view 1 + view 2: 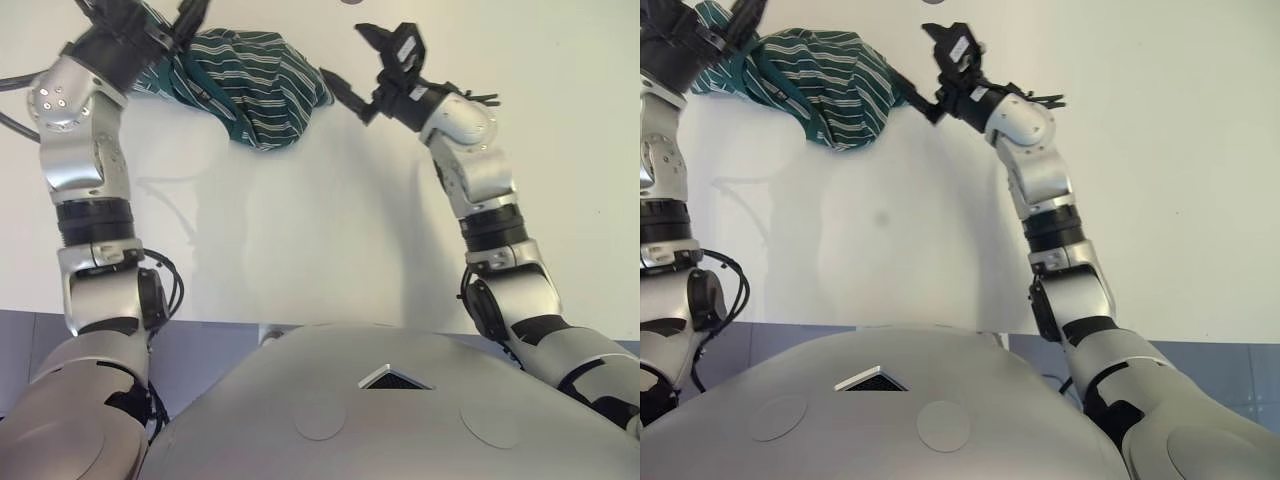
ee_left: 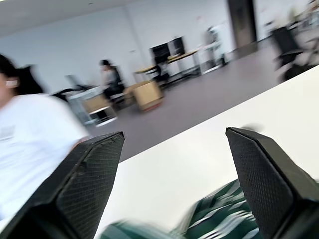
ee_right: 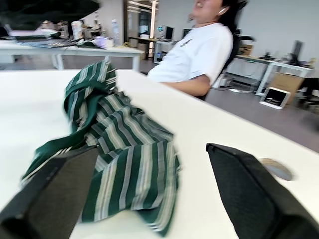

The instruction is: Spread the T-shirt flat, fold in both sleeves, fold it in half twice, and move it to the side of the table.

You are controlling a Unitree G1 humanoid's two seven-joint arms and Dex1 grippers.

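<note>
Finding the T-shirt (image 1: pixel 255 85), dark green with thin pale stripes, lying crumpled in a heap on the far part of the white worktop (image 1: pixel 300 230), toward the robot's left. Noting its long axis running roughly side to side, from the left end effector (image 2: pixel 174 137) toward the right end effector (image 1: pixel 345 55), with the fuller, rounded end bulging toward the right and sagging a little toward the near edge. Failing to tell collar, hem or sleeves apart in the bunched cloth, the stripes bending in several directions across the folds. Seeing the left end effector hanging over the left end of the heap, its two dark fingers (image 2: pixel 89 189) standing wide apart, striped cloth showing below and between them; being unable to tell whether either finger is touching the fabric. Seeing the right end effector hovering just beside the right end of the heap, its fingers (image 3: pixel 249 194) likewise spread wide and pinching nothing, the lower one reaching close to the edge of the cloth, the upper one pointing away over bare worktop.
</note>
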